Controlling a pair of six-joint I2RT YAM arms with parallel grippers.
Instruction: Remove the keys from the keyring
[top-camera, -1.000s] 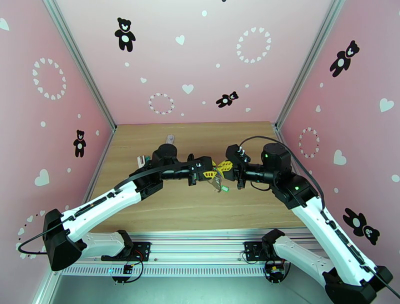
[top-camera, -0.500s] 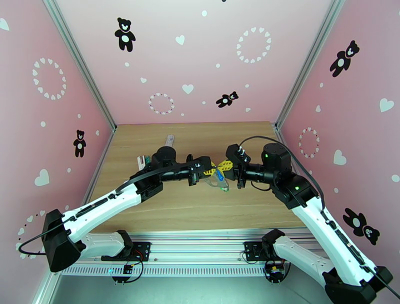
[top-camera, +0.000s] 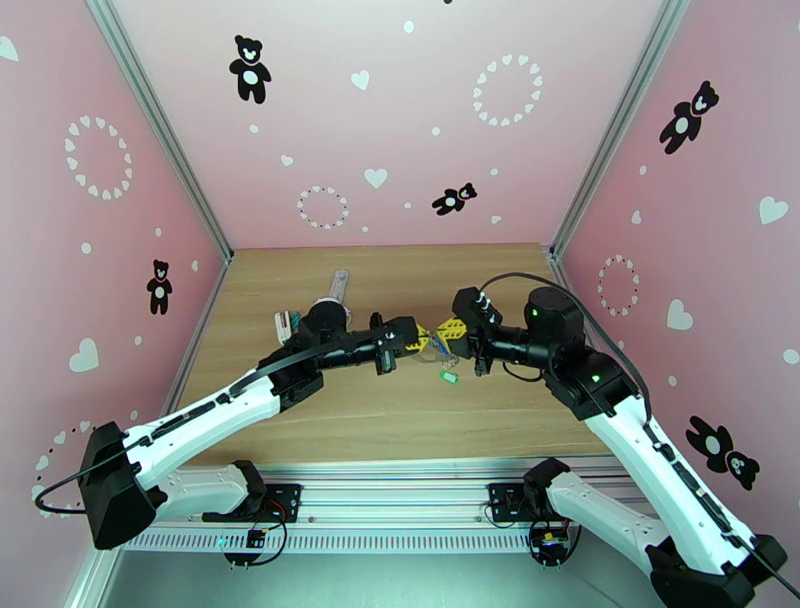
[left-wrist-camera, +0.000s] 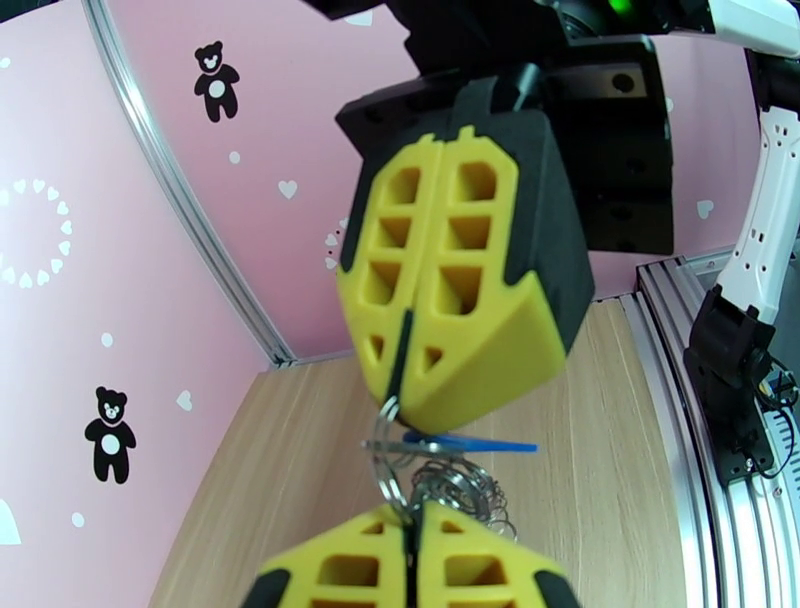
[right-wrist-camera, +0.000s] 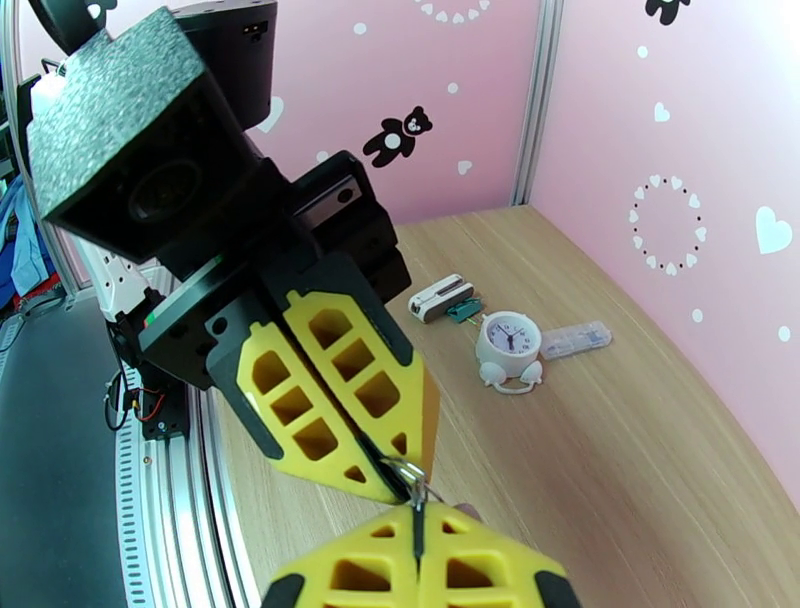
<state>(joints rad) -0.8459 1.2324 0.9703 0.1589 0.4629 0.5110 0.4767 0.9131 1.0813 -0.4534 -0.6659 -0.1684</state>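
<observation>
Your two arms are meeting tip to tip above the middle of the worktop (top-camera: 400, 425), and both are working on the same small bundle. Your left gripper (top-camera: 424, 341) is reaching in from the left with its yellow fingers pressed together, and it is pinching a silvery ring of the keyring (left-wrist-camera: 440, 487) right at the tips. Your right gripper (top-camera: 447, 331) is facing it from the other side, jaws likewise pressed together, and the thin dark wire of the loop is running into the seam between its fingers.

The silvery links are bunching in the narrow gap between the two sets of fingertips. The blue key (left-wrist-camera: 470, 443) is sticking out sideways from that bunch, lying roughly level and sitting just under the right gripper's tip.

The green key (top-camera: 449, 377) is showing in the overhead view just nearer to the arm bases than the grippers, apart from the bunch. It is looking as though it is lying on the wood, but you cannot be certain at that size.

Further back, a small white alarm clock (right-wrist-camera: 508, 343) is standing between a white-and-green block (right-wrist-camera: 443, 297) and a clear flat case (right-wrist-camera: 576, 340).
</observation>
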